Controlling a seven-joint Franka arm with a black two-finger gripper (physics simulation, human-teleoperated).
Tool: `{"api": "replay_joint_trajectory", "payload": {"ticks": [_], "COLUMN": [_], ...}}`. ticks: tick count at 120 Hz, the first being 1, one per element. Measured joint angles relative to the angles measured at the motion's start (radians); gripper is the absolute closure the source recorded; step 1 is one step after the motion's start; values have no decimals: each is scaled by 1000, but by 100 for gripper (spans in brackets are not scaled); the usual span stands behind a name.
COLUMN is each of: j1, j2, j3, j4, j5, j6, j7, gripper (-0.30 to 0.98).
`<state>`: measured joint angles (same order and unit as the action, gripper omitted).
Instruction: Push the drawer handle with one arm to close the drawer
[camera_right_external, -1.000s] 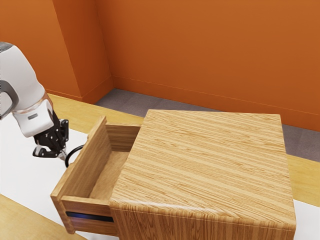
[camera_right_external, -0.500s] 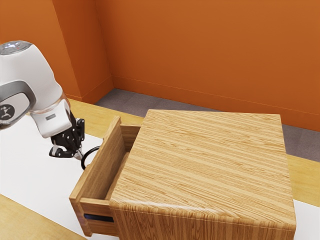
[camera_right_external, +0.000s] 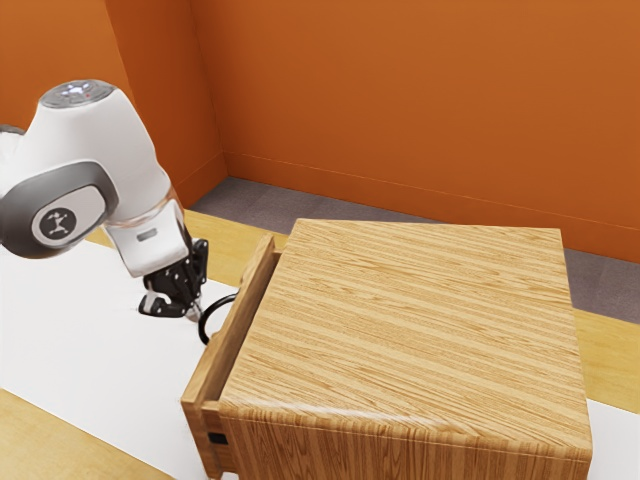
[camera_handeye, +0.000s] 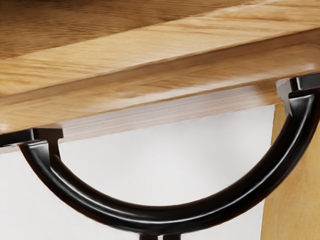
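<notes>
My gripper (camera_right_external: 194, 311) is at the outer side of the black curved handle (camera_right_external: 205, 322) in the exterior view, its fingers together and nothing between them. The wooden drawer (camera_right_external: 230, 335) stands out from the cabinet (camera_right_external: 410, 330) by a narrow gap. In the wrist view the handle (camera_handeye: 165, 214) arches out from the drawer front (camera_handeye: 150, 82). Two dark fingertips of the gripper (camera_handeye: 160, 237) stand side by side against the outside of its curve.
A white sheet (camera_right_external: 80, 350) lies on the wooden table (camera_right_external: 35, 440) under the arm and the drawer. Behind the table rises an orange wall (camera_right_external: 400, 110).
My gripper has moved toward the exterior view's right along with the handle. The drawer has slid most of the way into the cabinet, which has stayed where it was.
</notes>
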<state>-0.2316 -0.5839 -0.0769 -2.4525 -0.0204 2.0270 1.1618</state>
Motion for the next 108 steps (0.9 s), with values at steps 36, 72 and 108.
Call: {"api": "replay_joint_trajectory", "payload": {"ticks": [36, 72, 108], "j1": [-1, -2, 12], "j2": [68, 106, 128], "j3": [-45, -81, -95], "j4": [55, 89, 99], "j5": [-13, -24, -32], "j6": [18, 24, 45], "j7": [-19, -37, -54], "gripper": [79, 79, 79]}}
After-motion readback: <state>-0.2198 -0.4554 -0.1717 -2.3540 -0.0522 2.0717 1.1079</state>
